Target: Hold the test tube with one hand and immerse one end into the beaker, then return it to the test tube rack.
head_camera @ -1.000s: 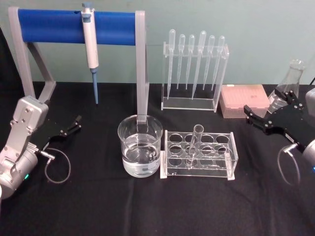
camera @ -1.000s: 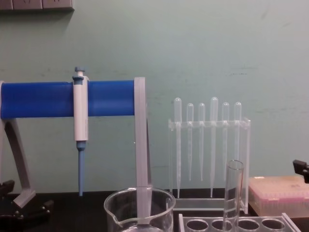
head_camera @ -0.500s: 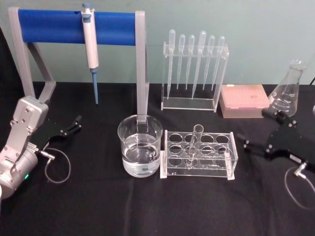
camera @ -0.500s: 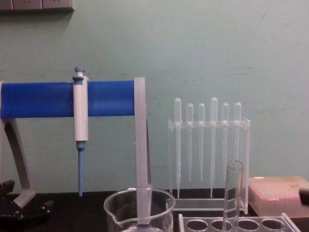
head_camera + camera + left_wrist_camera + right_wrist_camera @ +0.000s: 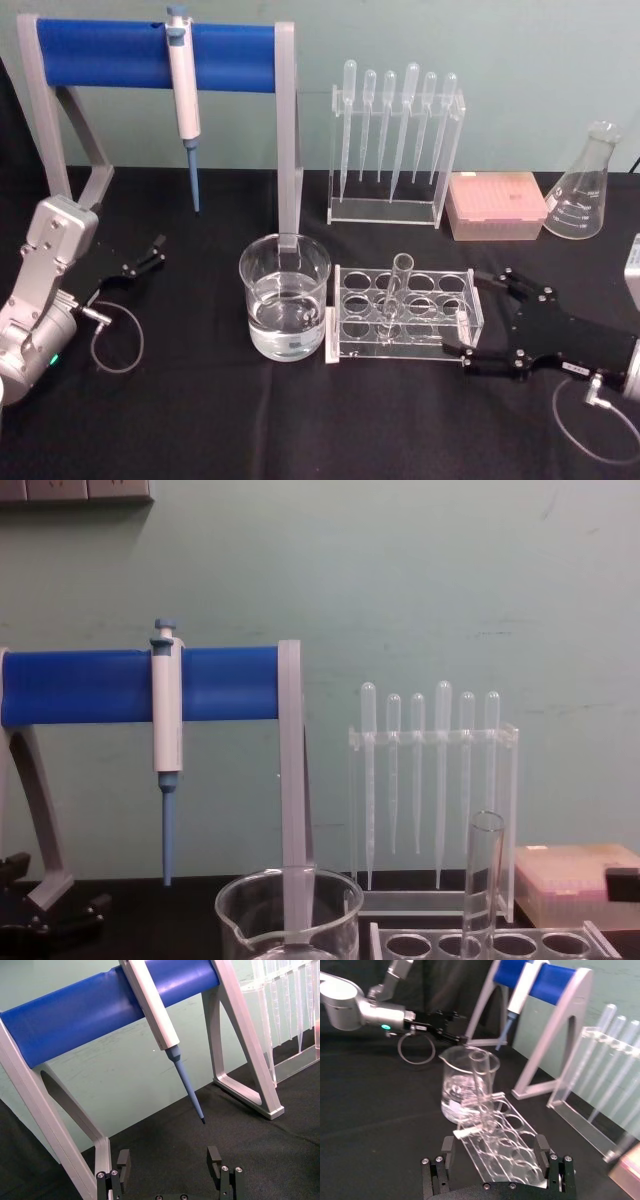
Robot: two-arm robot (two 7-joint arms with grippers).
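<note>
Your right gripper (image 5: 482,312) lies low over the black table (image 5: 200,420) at the right end of the test tube rack (image 5: 352,312). Its two fingers are spread wide, one on each side of that end, and they hold nothing. From its wrist camera you see the rack running away between the two finger pads. Far to your left, the left gripper (image 5: 148,255) rests parked near the foot of the pipette stand (image 5: 150,55), its fingers also apart and empty. That stand has one blue crossbar, and one white-and-blue pipette (image 5: 183,85) hangs from it, tip down. Moving right, one beaker (image 5: 285,300) stands just left of the rack, touching it or nearly so, and is partly filled with clear liquid. The rack has eight holes in two rows of four. The single test tube (image 5: 397,295) stands in one of its middle holes, leaning slightly, with its open rim up and well clear of either gripper. Behind the rack, six plastic droppers (image 5: 400,120) hang bulb-up in a clear holder. To the right of them sits one pink box (image 5: 496,205), and then one conical flask (image 5: 580,195) at the far right.
</note>
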